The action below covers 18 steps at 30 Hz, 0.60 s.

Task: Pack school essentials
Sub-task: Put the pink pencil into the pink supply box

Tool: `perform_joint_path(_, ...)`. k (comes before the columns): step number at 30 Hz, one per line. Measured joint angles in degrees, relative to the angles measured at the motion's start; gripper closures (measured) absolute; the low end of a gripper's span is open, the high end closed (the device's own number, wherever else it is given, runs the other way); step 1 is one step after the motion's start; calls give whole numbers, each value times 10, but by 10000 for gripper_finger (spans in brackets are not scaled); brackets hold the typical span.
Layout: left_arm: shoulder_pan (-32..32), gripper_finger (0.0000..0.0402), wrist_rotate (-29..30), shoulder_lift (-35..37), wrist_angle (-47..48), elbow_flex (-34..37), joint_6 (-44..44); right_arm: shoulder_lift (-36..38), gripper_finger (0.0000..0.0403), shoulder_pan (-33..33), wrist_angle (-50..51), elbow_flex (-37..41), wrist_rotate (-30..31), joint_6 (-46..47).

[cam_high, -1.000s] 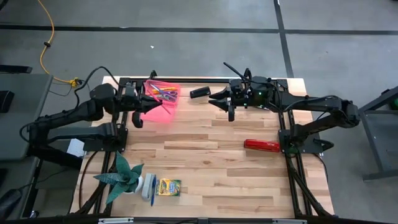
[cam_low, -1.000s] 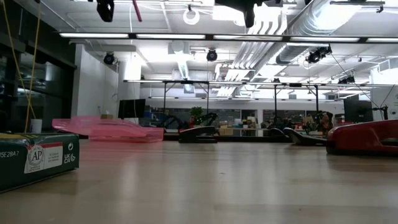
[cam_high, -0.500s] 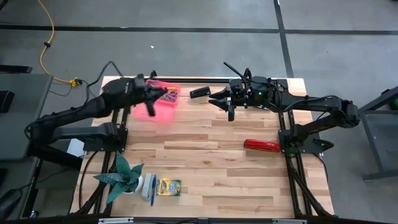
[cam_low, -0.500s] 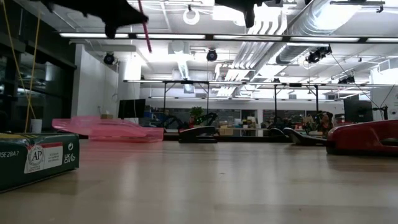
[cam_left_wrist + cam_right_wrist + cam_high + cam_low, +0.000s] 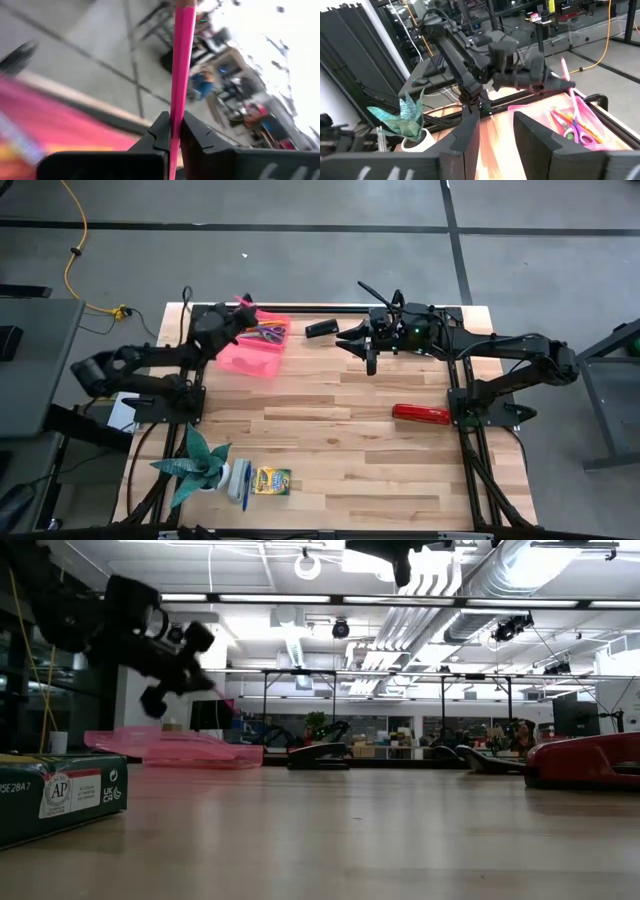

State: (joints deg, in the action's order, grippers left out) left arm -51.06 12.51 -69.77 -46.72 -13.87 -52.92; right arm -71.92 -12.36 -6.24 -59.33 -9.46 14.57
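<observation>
While clamping the pink pencil (image 5: 181, 60) tight in the left gripper (image 5: 234, 326) just above the pink tray (image 5: 258, 360) with scissors (image 5: 269, 332) already inside, had crayon box (image 5: 271, 480) and blue pen (image 5: 245, 492) unpacked beside the plant (image 5: 195, 462), and held the right gripper (image 5: 352, 342) half-open, empty

Two black jointed arms (image 5: 140, 365), blunt dark pincers (image 5: 492, 132)

pink pencil (image 5: 181, 60) | pink translucent tray (image 5: 252, 356), far left | scissors (image 5: 268, 332) in tray: purple + green handles | red bar item (image 5: 421, 414), right | crayon box (image 5: 271, 481) yellow-green, near left | blue pen (image 5: 245, 492) | plant (image 5: 197, 464) teal-green, white pot | table (image 5: 340, 450) light wood, plank stripes | arms dark/blk
</observation>
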Motion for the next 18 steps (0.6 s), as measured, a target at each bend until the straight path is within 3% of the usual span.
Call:
perform_joint_path(5,25,401,67,-43,17,7,-47,0,290,0,0,0,10,3)
perform_joint_path(10,32,401,91,-70,180,-49,-76,0,290,0,1,0,26,4)
perform_joint_path(15,40,401,116,-79,280,-104,-56,0,290,0,3,0,28,10)
perform_joint_path(18,37,401,140,-78,290,-118,-60,0,290,0,6,0,28,10)
